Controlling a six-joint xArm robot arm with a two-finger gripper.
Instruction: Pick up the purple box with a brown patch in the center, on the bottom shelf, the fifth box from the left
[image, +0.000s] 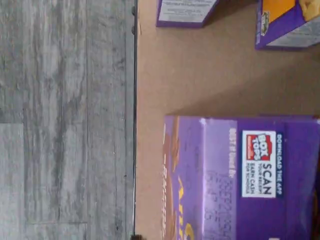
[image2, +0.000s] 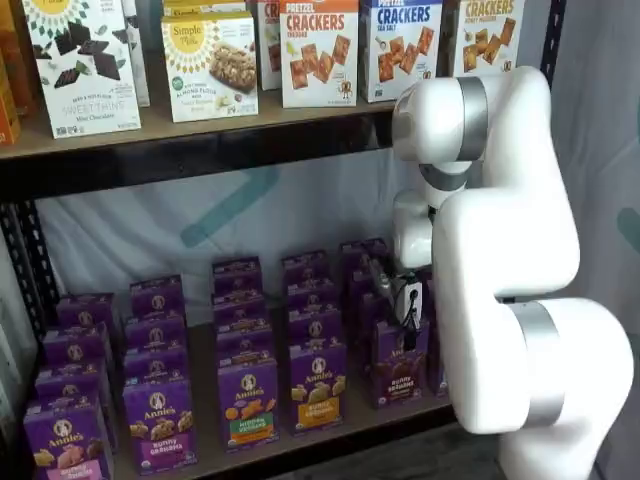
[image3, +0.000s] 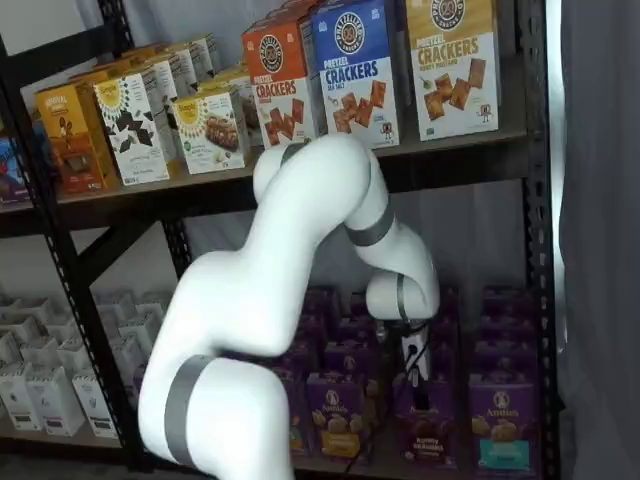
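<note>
Hanging just above the purple box (image2: 398, 362) on the bottom shelf (image2: 330, 435); pincer (image2: 408, 305) partly hidden, gap impossible to tell.

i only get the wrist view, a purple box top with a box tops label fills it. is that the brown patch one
observer: Yes. In both shelf views the hand hangs just above the purple box with the dark brown centre.
operator: whats beside it
observer: In a shelf view, an orange-centre box stands next to it at the front of the bottom shelf.
operator: hand open or not
observer: I cannot tell; the black fingers blur into the dark boxes behind them.
</note>
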